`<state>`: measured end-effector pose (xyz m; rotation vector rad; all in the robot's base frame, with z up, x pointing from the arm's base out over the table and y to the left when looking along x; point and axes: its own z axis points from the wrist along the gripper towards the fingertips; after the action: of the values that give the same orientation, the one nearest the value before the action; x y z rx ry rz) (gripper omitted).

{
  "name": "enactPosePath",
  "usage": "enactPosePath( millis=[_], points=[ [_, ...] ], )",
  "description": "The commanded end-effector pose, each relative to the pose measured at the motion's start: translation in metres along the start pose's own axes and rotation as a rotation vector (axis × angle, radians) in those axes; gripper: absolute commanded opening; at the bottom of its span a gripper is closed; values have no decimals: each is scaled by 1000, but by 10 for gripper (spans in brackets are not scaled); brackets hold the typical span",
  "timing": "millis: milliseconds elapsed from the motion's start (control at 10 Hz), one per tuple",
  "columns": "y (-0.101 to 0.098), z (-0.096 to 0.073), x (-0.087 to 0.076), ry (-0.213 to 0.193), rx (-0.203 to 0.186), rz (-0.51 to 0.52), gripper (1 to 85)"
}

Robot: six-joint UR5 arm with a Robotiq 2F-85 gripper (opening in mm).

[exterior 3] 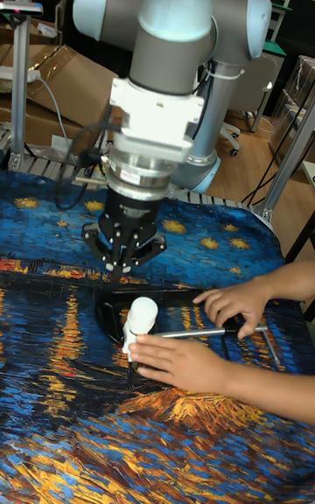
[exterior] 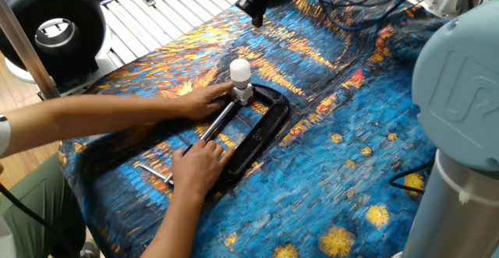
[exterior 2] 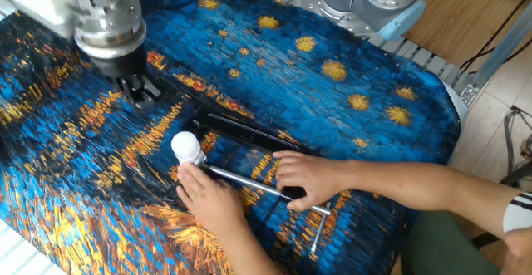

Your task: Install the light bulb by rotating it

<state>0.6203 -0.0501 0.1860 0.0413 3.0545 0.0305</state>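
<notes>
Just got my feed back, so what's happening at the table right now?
A person has both hands at the black C-clamp: one hand by the socket under the light bulb, the other hand on the clamp's screw bar. The pincer hangs above the cloth, off to one side of the bulb, holding nothing.
</notes>
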Motion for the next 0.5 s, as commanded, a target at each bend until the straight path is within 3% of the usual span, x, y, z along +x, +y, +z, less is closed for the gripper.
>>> enactPosePath(
  millis=[0, 100, 200, 400],
  points=[
    [-2, -8, 17, 22, -19, 201, 10],
    [5, -2, 24, 56, -36, 230, 10],
    [19, 1, 23, 67, -79, 245, 10],
    [15, 9, 26, 94, -50, 204, 10]
  ],
)
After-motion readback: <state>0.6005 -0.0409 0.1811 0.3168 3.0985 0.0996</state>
